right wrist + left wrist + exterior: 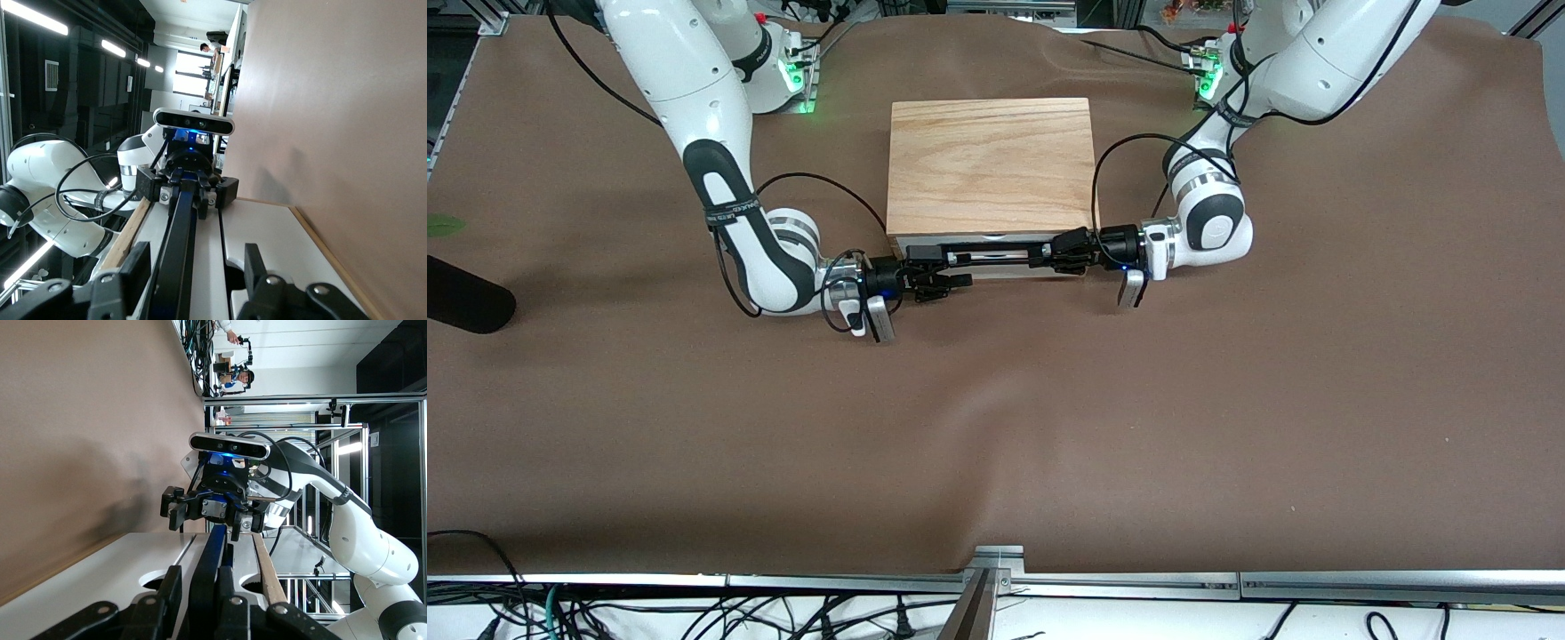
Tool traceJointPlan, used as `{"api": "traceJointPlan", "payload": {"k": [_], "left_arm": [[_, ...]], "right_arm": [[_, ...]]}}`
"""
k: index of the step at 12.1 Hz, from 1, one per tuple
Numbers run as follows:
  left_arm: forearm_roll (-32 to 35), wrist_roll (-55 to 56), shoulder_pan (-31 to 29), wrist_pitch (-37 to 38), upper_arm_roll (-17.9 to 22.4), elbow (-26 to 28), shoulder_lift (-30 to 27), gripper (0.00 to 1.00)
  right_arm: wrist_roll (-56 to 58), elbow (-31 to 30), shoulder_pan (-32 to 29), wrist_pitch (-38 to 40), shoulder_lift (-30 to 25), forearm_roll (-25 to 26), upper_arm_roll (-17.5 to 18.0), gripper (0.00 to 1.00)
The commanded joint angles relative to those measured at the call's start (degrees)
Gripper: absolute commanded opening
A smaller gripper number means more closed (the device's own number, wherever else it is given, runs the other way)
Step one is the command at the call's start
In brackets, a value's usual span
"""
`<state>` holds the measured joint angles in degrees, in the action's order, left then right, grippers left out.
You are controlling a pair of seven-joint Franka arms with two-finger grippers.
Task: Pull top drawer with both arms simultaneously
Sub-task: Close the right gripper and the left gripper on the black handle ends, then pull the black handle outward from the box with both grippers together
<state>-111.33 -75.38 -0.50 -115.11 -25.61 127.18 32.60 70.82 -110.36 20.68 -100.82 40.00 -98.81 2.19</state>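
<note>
The top drawer (960, 242) is the upper white front of a wooden cabinet (991, 160), with a long black wire handle (1000, 252); it looks closed. My left gripper (1049, 253) is at the handle's end toward the left arm. In the left wrist view my left gripper (198, 580) has its fingers closed against the handle (210, 553). My right gripper (959, 269) is at the handle's other end. In the right wrist view my right gripper (195, 263) is open and straddles the handle (177, 233), one finger well clear. The drawer's inside is hidden.
A plain white lower drawer front (120, 567) sits under the top drawer, also in the right wrist view (267, 233). The cabinet stands on a brown cloth-covered table (996, 427). A dark object (467, 307) lies near the right arm's end of the table.
</note>
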Motion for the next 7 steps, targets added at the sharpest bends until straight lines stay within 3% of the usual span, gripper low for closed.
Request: {"api": "traceJointPlan", "payload": {"k": [1, 5, 7], "left_arm": [[-0.03, -2.22, 0.67, -0.03, -1.02, 7.02, -1.13, 0.16], [-0.03, -2.31, 0.67, 0.06, -1.2, 7.55, -1.22, 0.0], [-0.03, -2.49, 0.67, 0.06, -1.2, 7.55, -1.14, 0.0]], "right_arm": [[1.77, -1.26, 0.33, 1.41, -0.1, 0.81, -0.17, 0.65], [2.39, -2.23, 0.33, 2.21, -0.36, 0.81, -0.17, 0.64], [2.39, -2.14, 0.33, 2.3, -0.36, 0.81, -0.17, 0.27]]}}
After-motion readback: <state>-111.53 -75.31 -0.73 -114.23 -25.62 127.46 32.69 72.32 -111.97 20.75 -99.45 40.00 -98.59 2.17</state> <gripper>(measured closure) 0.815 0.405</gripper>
